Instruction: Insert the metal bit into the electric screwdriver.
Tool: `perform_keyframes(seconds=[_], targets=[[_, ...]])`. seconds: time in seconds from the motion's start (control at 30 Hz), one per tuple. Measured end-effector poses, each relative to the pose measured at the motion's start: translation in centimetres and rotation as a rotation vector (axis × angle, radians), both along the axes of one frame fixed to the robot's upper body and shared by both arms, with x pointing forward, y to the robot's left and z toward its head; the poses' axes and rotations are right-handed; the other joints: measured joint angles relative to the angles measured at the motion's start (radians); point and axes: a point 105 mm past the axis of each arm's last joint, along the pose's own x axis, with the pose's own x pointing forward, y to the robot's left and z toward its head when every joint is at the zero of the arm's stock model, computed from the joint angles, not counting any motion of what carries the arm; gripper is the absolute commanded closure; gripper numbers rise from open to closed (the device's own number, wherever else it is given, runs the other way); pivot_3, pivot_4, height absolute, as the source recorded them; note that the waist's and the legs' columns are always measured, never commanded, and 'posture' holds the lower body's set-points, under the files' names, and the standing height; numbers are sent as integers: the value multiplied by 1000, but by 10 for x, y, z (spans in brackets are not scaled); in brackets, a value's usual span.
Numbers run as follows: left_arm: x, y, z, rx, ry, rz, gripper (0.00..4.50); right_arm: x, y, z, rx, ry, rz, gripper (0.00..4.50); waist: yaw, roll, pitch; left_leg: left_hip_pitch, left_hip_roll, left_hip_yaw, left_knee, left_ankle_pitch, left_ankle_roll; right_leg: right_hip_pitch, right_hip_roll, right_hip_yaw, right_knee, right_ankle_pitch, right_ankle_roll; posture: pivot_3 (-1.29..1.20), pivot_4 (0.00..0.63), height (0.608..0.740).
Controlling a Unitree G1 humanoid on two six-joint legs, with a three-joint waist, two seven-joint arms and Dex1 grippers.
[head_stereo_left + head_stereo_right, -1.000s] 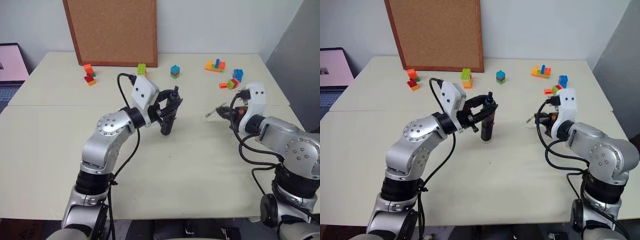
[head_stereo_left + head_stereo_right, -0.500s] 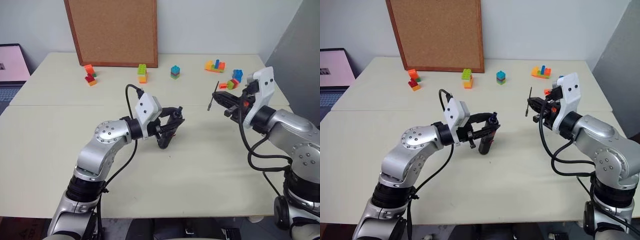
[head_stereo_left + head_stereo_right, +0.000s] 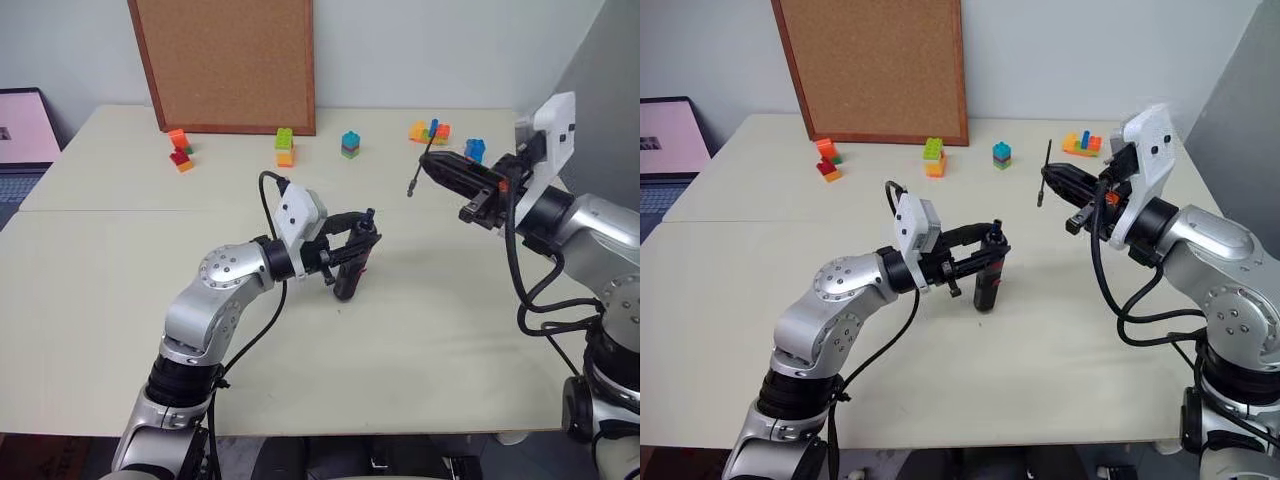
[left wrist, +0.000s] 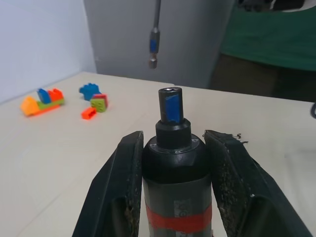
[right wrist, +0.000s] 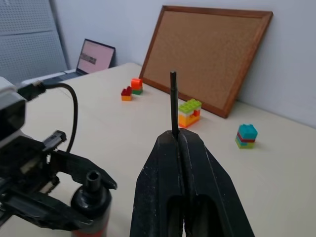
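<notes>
Black electric screwdriver (image 3: 349, 268) stands near-upright, narrow tip up, base on the bench (image 3: 420, 330) — pinched by the left end effector (image 3: 362, 242). The right end effector (image 3: 428, 165) pinches the metal bit (image 3: 419, 165), near-vertical, above the bench — well apart.

L end effector (image 3: 358, 250) gripping electric screwdriver (image 3: 349, 272) on table (image 3: 420, 330) | R end effector (image 3: 432, 164) holding metal bit (image 3: 419, 170) up

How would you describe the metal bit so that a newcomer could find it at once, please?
Start from the corkboard leaning on the wall at the far edge of the table, then look to the raised right gripper. Pinched there, held above the table, is the metal bit. Unlike the stubby coloured blocks behind it, it is a thin, dark, straight rod.
</notes>
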Motion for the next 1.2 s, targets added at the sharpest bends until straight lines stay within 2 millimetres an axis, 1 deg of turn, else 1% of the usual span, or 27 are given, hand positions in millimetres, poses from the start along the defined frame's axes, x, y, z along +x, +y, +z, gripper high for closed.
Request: perform_keyframes(seconds=[0.03, 0.07, 0.1, 0.2, 0.27, 0.43, 0.53, 0.7, 0.83, 0.97, 1.2], targets=[[1, 3, -7, 6, -4, 18, 2916, -2, 2, 1, 5, 0, 16, 4500, 0, 0, 0, 1, 0, 0, 0, 0, 0, 0, 0, 1, 0, 1, -1, 0, 150, 740], [1, 3, -8, -3, -10, 23, 2916, -3, 3, 1, 8, 0, 26, 4500, -1, 0, 0, 1, 0, 0, 0, 0, 0, 0, 0, 1, 0, 1, -2, 0, 150, 740], [0, 3, -8, -4, -27, 22, 2917, -4, 4, 2, 11, -1, 39, 4500, 0, 0, 0, 0, 0, 0, 0, 0, 0, 1, 0, 0, 0, 2, -4, 0, 150, 740], [-5, 4, -13, -4, -59, 17, 2917, -11, 11, 5, 27, -9, 104, 4500, 1, 1, 0, 1, 0, 0, 0, 0, 0, 1, 0, 0, 0, 2, -3, 0, 150, 740], [-7, 6, -15, -4, -71, 19, 2917, -15, 14, 7, 35, -7, 140, 4500, 0, 1, 0, 2, 0, 0, 0, 0, 0, 2, 0, 0, 0, 0, 0, 0, 150, 740], [-10, 10, -17, 8, -99, 26, 2917, -23, 19, 17, 56, -20, 217, 4500, -1, 1, -1, 4, 0, 0, 0, 0, 1, 3, 1, -1, 0, 1, -1, 0, 150, 740], [-9, 11, -18, 9, -106, 34, 2917, -25, 19, 16, 43, -6, 246, 4500, 0, 1, -1, 4, 0, 0, 0, 1, 1, 3, 2, -1, 1, 2, -3, 0, 150, 740], [-7, 11, -17, 9, -102, 38, 2917, -31, 25, 13, 11, -1, 322, 4500, -1, 1, -1, 4, 1, 0, 0, 1, 1, 3, 4, 0, 2, 2, -3, 0, 150, 740], [-4, 10, -16, 14, -100, 32, 2917, -29, 26, 9, 6, 31, 363, 4500, -1, 1, -1, 4, 1, 0, 0, 1, 1, 3, 4, 0, 2, 2, -3, 0, 150, 740], [-3, 9, -15, 17, -102, 24, 2917, -28, 28, 15, -14, 13, 406, 4500, -2, 1, -1, 4, 1, 0, 0, 1, 1, 3, 4, 0, 1, 2, -3, 0, 150, 740], [-1, 8, -15, 20, -104, 16, 2917, -14, 34, 12, -23, 47, 418, 4500, -3, 1, -1, 5, 2, 1, 0, 1, 1, 3, 4, 0, 2, 2, -4, 0, 150, 740]])
